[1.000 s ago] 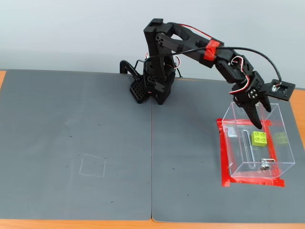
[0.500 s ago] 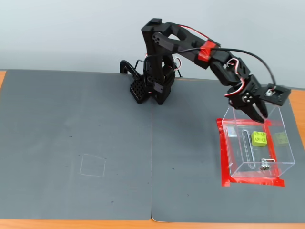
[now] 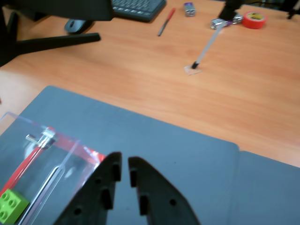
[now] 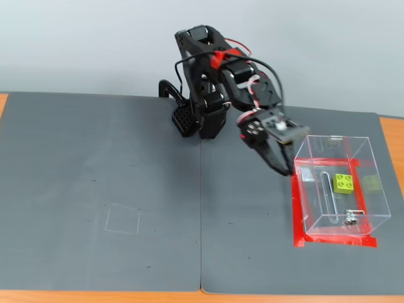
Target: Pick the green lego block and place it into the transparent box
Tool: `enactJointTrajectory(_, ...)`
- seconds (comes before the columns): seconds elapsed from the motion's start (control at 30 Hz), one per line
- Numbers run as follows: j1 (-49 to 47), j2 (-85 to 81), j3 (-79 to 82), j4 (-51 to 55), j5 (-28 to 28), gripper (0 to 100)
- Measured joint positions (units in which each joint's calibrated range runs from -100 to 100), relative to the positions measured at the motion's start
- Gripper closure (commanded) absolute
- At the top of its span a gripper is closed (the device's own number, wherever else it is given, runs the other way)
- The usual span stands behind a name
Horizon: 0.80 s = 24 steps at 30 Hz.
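Brick (image 4: 344, 182) inside box (image 4: 372, 165), on its floor. Light, rigid, slick plastic; best pinched across flat sides. Claw (image 3: 123, 165) nearly closed, empty, outside box's left wall.

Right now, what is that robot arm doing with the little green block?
The robot arm is not holding anything. Its gripper hangs empty just outside the transparent box, beside the wall nearest the arm in the fixed view, with its two fingers nearly together. The green lego block already sits inside the box, on the bottom. The box stands on a patch of red tape on the grey mat. So the block looks delivered, and the arm is off to the side.
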<state>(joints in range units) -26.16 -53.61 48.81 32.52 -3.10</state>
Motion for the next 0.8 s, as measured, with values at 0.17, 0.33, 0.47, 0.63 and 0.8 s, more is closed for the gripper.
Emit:
enactJointTrajectory(0.17, 8.5, -6.5, 4.3, 0.0, 0.0, 98)
enactJointTrajectory(0.33, 15.0, -11.4, 10.0, 0.0, 0.0, 98)
enactJointTrajectory(0.47, 19.5, -17.2, 17.2, 0.0, 0.0, 98)
enactJointTrajectory(0.63, 23.6, -27.2, 27.0, 0.4, 0.2, 98)
enactJointTrajectory(0.8, 23.9, -35.3, 34.5, 6.8, 0.2, 98)
